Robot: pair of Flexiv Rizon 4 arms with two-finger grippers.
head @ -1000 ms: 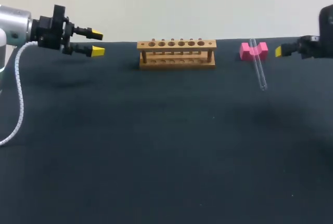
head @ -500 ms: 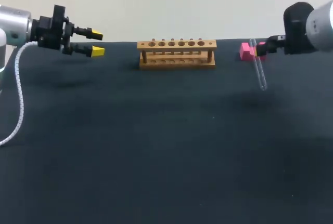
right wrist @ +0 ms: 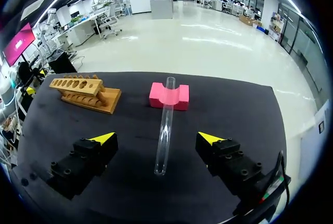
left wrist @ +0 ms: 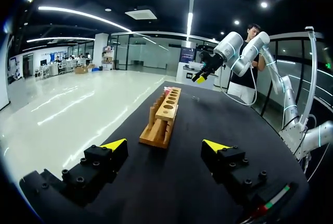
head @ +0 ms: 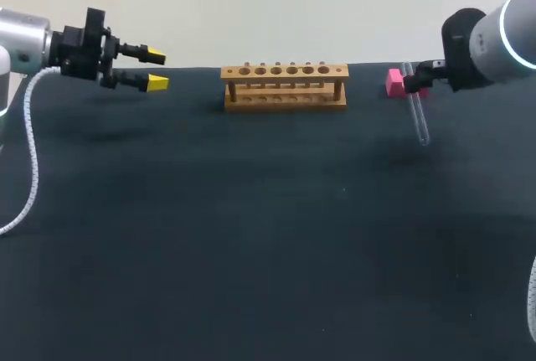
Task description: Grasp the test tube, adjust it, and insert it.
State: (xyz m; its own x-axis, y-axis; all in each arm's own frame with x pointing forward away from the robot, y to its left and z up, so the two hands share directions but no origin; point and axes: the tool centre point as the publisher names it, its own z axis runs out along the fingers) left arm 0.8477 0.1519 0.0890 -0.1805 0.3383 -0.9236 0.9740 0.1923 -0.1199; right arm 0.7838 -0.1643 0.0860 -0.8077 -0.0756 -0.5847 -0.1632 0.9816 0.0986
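- The test tube (right wrist: 164, 128) is lying between the spread fingers of our right gripper (right wrist: 156, 139). It is touching neither finger, so we are pinching nothing with that hand.
- The tube's far end is resting in the notch of a pink block (right wrist: 169, 95) straight ahead of the right gripper. Its rounded near end is lying on the dark table (right wrist: 130, 193), reaching back past the yellow tips, so the tube is sitting tilted.
- A wooden rack (right wrist: 85, 93) is standing ahead of the right gripper too, off beyond the finger on the side toward our left arm and apart from the block.
- We are holding our left gripper (head: 152, 69) well apart from the tube, on the other side of the rack from it. Its fingers are spread wide and are gripping nothing.
- From the left wrist, the rack is standing end-on ahead of that gripper, roughly in line with the gap between its fingers.
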